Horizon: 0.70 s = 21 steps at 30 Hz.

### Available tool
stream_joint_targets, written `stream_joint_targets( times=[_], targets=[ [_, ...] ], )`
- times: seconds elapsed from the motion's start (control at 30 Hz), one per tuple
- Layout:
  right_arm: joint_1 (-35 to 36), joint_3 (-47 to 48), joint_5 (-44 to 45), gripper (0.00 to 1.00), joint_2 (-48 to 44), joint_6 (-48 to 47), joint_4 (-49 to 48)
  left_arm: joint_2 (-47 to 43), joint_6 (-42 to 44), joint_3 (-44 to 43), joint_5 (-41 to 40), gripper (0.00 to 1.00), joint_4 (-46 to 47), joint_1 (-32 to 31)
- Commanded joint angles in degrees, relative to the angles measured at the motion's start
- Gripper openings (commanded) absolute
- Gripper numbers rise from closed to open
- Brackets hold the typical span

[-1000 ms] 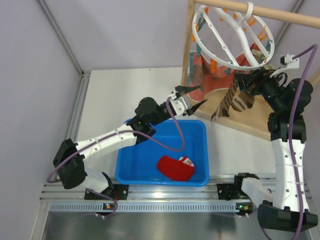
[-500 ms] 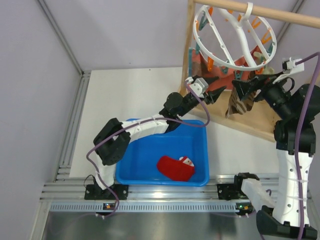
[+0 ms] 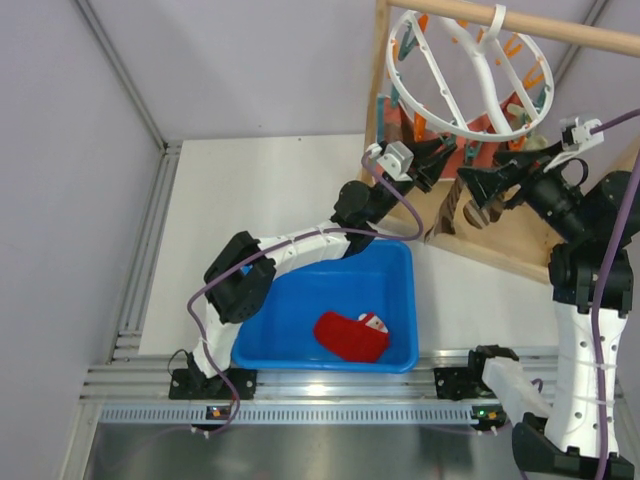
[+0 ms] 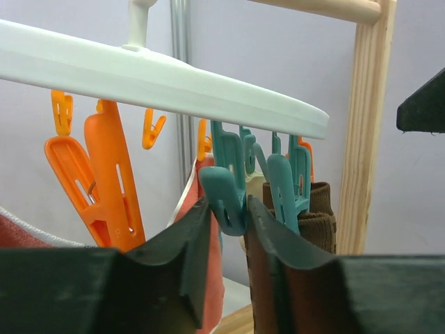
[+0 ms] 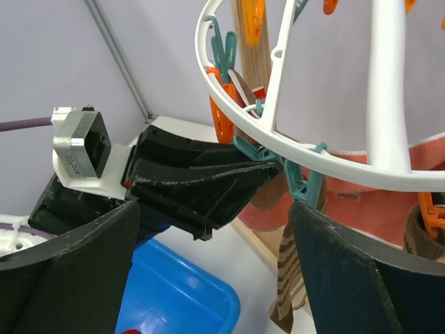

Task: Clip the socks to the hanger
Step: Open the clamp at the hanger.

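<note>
Upper right of overhead frame, under hanger point(image 4: 174, 83) rim: my left pincer point(image 4: 228, 212) clenched on teal clothespin point(image 4: 224, 191); right pincer point(image 3: 480, 190) splayed, brown striped sock point(image 5: 286, 278) dangling beside pin. Clipping step; next, pin must bite cuff.

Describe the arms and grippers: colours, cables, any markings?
White shells, black joints on left arm and right arm; purple cable along each. Black angular fingers on left gripper and right gripper. White-and-silver block on the left wrist. No markings legible.
</note>
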<state>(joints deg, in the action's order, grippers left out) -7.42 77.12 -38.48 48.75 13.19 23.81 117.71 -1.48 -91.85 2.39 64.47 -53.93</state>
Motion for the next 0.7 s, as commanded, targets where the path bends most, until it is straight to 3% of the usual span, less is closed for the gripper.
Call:
stream_joint_targets(
  times=[0.0,0.03,0.2,0.43,0.67],
  targets=[
    [-0.67,-1.79,-3.00,0.87,-0.15,3.76,-7.28,-1.34,-0.47,-0.44,1.55,0.30,3.21,-0.03],
    [-0.67,-2.23,-2.66,0.80,0.20,5.25,-7.99,-1.87,0.06,-0.17,2.17,0.19,2.51,-0.03],
    [0.04,-4.00,-0.02,0.60,1.87,7.37,-11.68,-6.26,4.19,0.27,3.49,0.00,-8.19,-0.12],
    [2.14,-5.31,3.31,0.40,3.02,5.10,-15.20,-12.24,7.97,1.85,4.55,0.00,-21.38,-0.82],
    [2.94,-10.49,4.47,0.43,1.70,8.07,-22.21,-14.79,10.96,-5.34,3.23,0.00,-42.47,-3.02]
  ],
)
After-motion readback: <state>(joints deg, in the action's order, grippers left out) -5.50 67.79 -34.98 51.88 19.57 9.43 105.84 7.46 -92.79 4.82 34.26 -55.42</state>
